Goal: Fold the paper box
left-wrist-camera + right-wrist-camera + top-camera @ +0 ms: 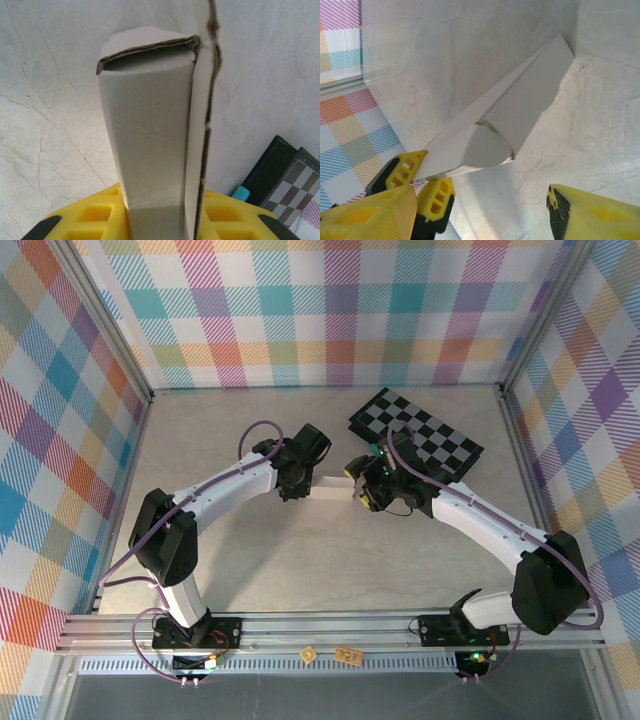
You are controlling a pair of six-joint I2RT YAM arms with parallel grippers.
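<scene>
The paper box [328, 486] is a narrow white cardboard sleeve held off the table between the two grippers. My left gripper [293, 483] is shut on its left end. In the left wrist view the paper box [150, 130] rises from between the yellow fingers [90, 217], its far end open, with a loose flap [202, 125] along its right side. My right gripper [368, 495] is open just beyond the other end. In the right wrist view the paper box [520, 107] lies above the open gap of my right gripper [480, 220] and touches neither finger. The left gripper's fingertips [437, 197] pinch the box's left end.
A black-and-grey checkered board [420, 435] lies on the table behind the right gripper and also shows in the left wrist view as the checkered board [290, 195]. Plaid walls enclose the table [300, 570]. Two small tags [348, 653] sit on the front rail.
</scene>
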